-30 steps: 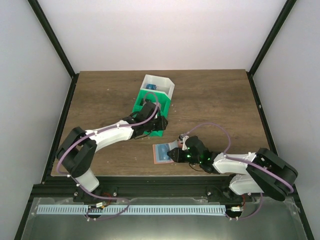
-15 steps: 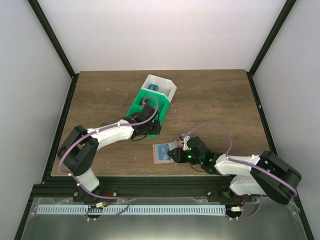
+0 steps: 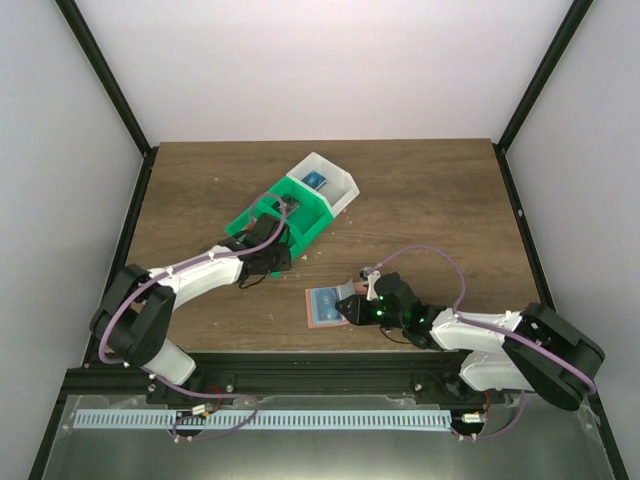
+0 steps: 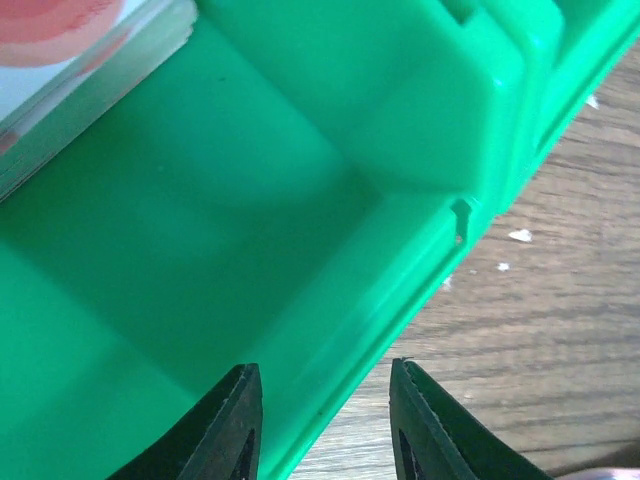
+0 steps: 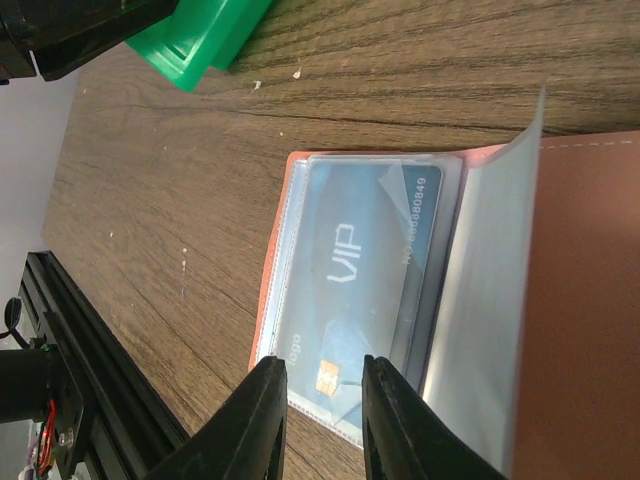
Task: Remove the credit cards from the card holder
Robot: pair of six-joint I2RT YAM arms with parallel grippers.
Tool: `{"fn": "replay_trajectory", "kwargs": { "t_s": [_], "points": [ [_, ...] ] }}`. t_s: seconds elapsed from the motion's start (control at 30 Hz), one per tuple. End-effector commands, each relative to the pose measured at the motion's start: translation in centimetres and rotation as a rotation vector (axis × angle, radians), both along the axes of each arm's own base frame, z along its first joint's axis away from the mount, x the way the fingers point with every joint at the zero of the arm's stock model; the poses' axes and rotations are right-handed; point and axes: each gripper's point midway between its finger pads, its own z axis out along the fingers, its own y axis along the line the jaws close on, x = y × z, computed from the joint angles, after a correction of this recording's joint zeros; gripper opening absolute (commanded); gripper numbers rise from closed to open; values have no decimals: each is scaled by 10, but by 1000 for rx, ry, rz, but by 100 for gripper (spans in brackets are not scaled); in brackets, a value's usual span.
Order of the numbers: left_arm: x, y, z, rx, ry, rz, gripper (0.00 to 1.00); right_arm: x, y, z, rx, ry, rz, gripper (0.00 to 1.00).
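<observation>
Right end effector (image 5: 322, 415) over blue "VIP" card (image 5: 360, 275), smaller print probably unreadable

You cannot read the pale card (image 4: 60, 80) in the left wrist view; the top left edge cuts it off. In the overhead view, the right gripper (image 3: 352, 307) covers one side of the card holder (image 3: 322, 306). The card holder runs off the right wrist frame, its far flap only partly seen.

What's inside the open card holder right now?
A blue VIP card lies in a clear sleeve of the card holder. A turned-up clear sleeve hides anything behind it.
</observation>
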Motion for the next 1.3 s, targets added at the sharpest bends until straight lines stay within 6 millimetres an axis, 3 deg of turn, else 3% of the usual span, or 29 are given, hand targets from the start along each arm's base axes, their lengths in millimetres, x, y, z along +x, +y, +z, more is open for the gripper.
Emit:
{"fn": "replay_trajectory", "kwargs": {
  "t_s": [0.0, 0.17, 0.3, 0.5, 0.77, 0.97, 1.07, 1.27],
  "points": [
    [-3, 31, -8, 18, 33, 50, 38, 4, -3, -2, -13, -12, -14, 23],
    [5, 61, -2, 34, 15, 112, 36, 4, -4, -3, -13, -10, -22, 23],
    [12, 67, 11, 22, -13, 127, 36, 5, -4, -2, -15, -15, -25, 23],
    [8, 37, 46, -184, -66, 58, 37, 3, 0, -3, -6, 1, -7, 20],
    [-34, -25, 72, -414, -63, -146, 24, 5, -1, -11, -34, 26, -23, 17],
    [-76, -62, 54, -513, 20, -251, 7, 13, -5, -19, -107, 24, -50, 18],
    [-89, -66, 37, -547, 55, -257, 5, 16, -1, -16, -103, 19, -46, 19],
    [-103, -68, 17, -604, 111, -270, 25, 16, 9, -22, -104, 52, -12, 23]
  ]
}}
